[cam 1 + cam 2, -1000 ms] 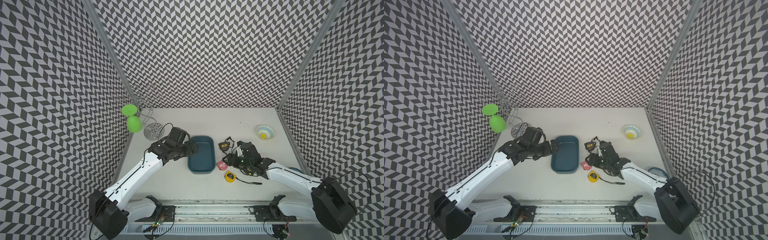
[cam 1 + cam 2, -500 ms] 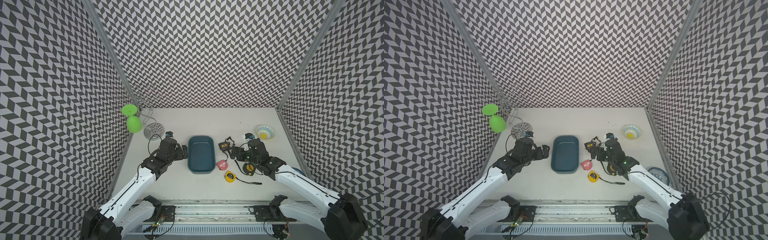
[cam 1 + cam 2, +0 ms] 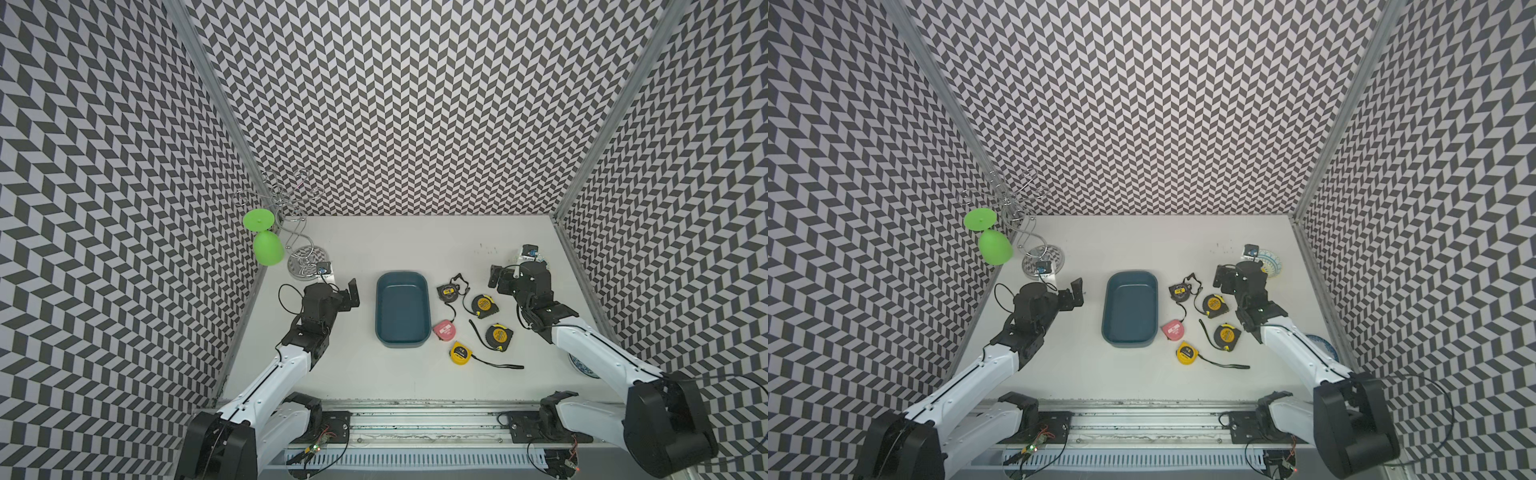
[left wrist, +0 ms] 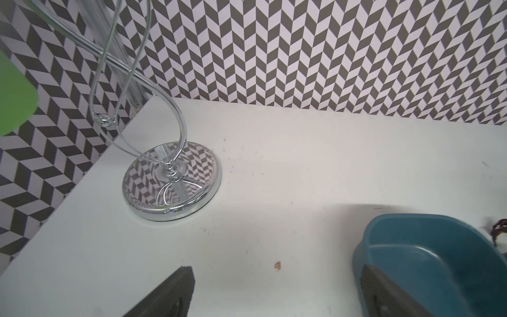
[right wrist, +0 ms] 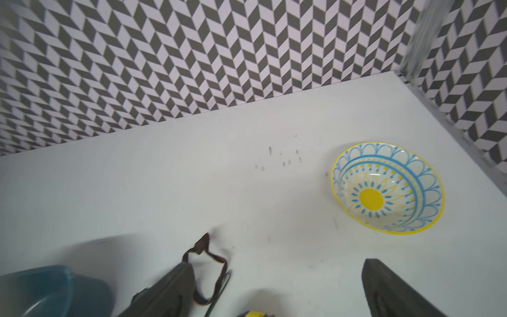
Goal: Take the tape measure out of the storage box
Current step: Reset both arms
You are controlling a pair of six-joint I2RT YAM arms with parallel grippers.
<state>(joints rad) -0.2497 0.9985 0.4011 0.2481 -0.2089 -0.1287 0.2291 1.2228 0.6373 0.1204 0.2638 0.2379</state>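
Both arms have drawn back, jaws wide, empty. Box (image 3: 402, 309) empty, tapes (image 3: 483, 306) at its 3 o'clock; right arm (image 3: 582, 337) may snag a strap (image 5: 203, 243).

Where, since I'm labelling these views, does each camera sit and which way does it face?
Both top views: high above the robot's base, looking down at the table; left arm and right arm show.
Left wrist: on the left arm, facing the chrome stand; left gripper, open, shows.
Right wrist: on the right arm, facing the patterned bowl; right gripper, open, shows.
Shared: storage box appears in all four.
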